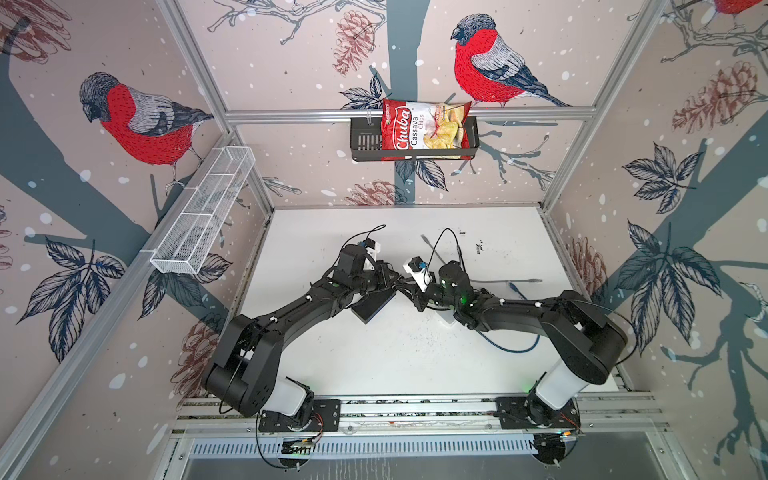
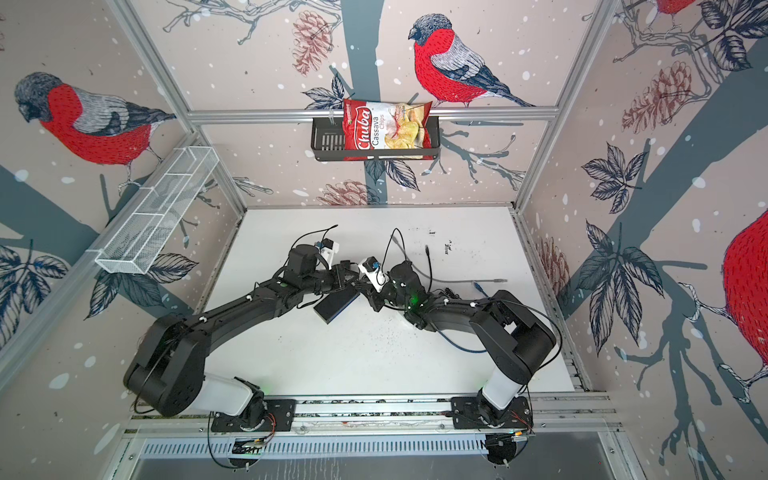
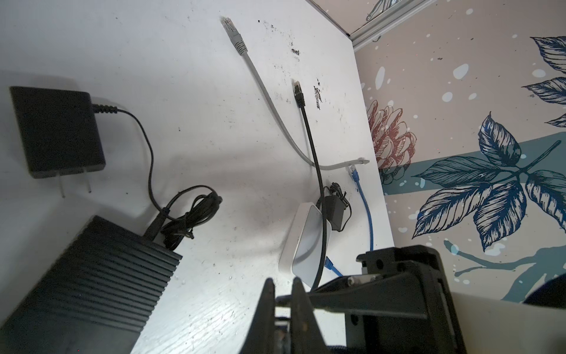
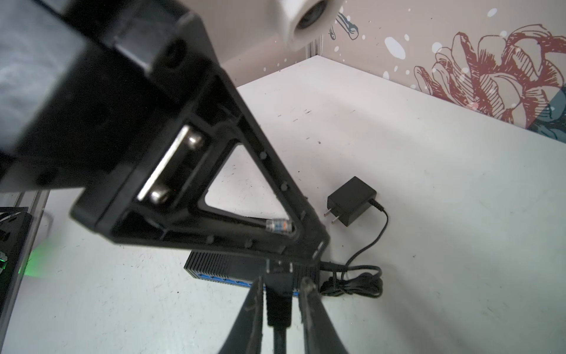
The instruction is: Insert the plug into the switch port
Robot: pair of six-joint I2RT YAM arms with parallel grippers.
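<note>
Left arm [image 1: 291, 316] and right arm [image 1: 519, 313] share one build: matte black links above white base sleeves [image 1: 286, 397], mounted on black plates [image 1: 328, 415]. We note white wrist cameras [image 1: 417, 276], thin black cables [image 1: 446, 229] and green lamps [image 1: 462, 298]. The left gripper [image 3: 282, 283] shows a black frame with a triangular cut-out, and inside it a bright metal rail with two silver screws [image 4: 196, 140].

The switch [image 1: 372, 306] sits on the table [image 1: 374, 365], power adapter [image 4: 351, 200] near it, loose cables [image 1: 513, 281] to its right.
</note>
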